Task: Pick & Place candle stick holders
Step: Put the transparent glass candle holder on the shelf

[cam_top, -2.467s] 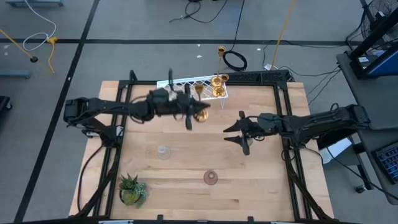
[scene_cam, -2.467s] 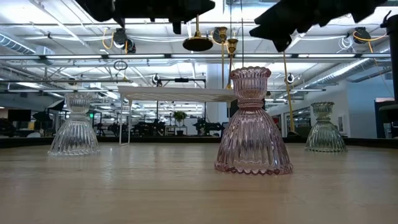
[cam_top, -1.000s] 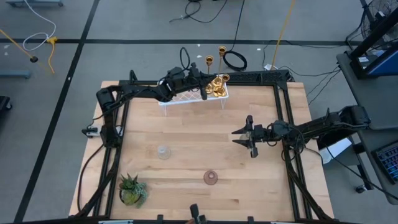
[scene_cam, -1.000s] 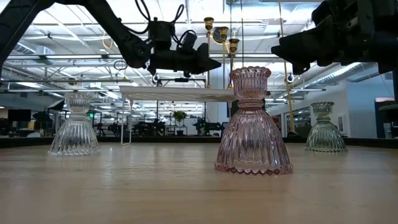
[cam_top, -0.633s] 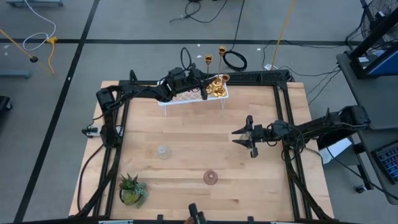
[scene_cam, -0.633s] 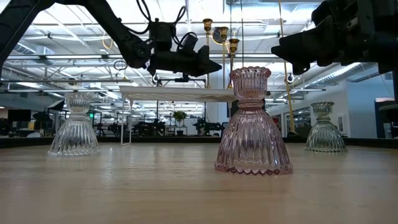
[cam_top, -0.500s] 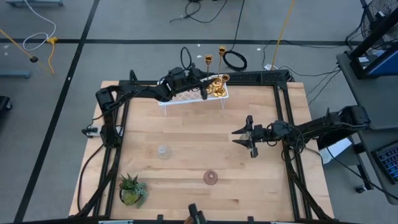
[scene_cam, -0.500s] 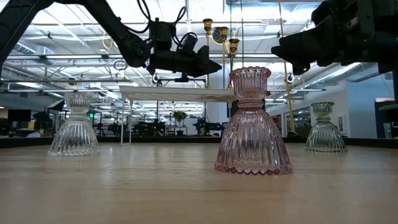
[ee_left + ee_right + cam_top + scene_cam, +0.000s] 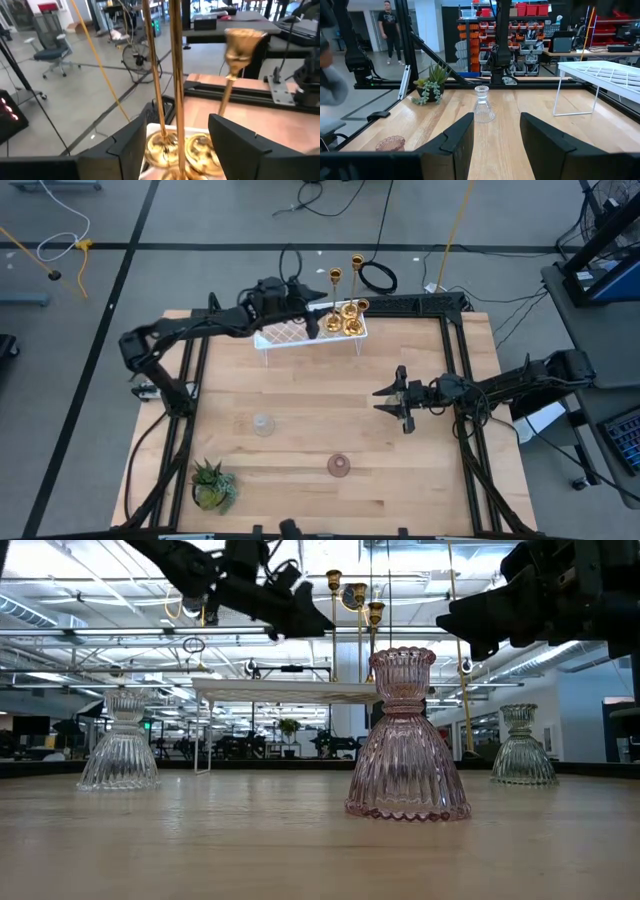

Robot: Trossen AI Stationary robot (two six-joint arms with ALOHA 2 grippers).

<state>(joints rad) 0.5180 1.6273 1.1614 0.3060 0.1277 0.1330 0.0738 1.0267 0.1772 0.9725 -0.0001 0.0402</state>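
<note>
Three shiny gold candle stick holders [image 9: 345, 318] stand upright by their round bases on the white wire rack [image 9: 285, 335] at the table's far edge. In the left wrist view their stems [image 9: 174, 75] and bases [image 9: 162, 147] show ahead of my fingers. My left gripper [image 9: 308, 315] is open and empty, above the rack just left of them. A clear glass holder [image 9: 262, 423], a pink one [image 9: 339, 466] and a greenish one [image 9: 520, 745] stand on the table. My right gripper [image 9: 385, 400] is open and empty, above the table's right half.
A spiky potted plant [image 9: 212, 485] stands at the near left corner. The black frame rails [image 9: 455, 360] run along the table's sides. Bare wood lies between the rack and the glass holders. A person [image 9: 387, 27] stands in the room beyond.
My left gripper has moved over to the rack by the gold holders and has come down a little. Two gold holders stay upright on the rack, and the third, which my left gripper held before, now stands there too.
</note>
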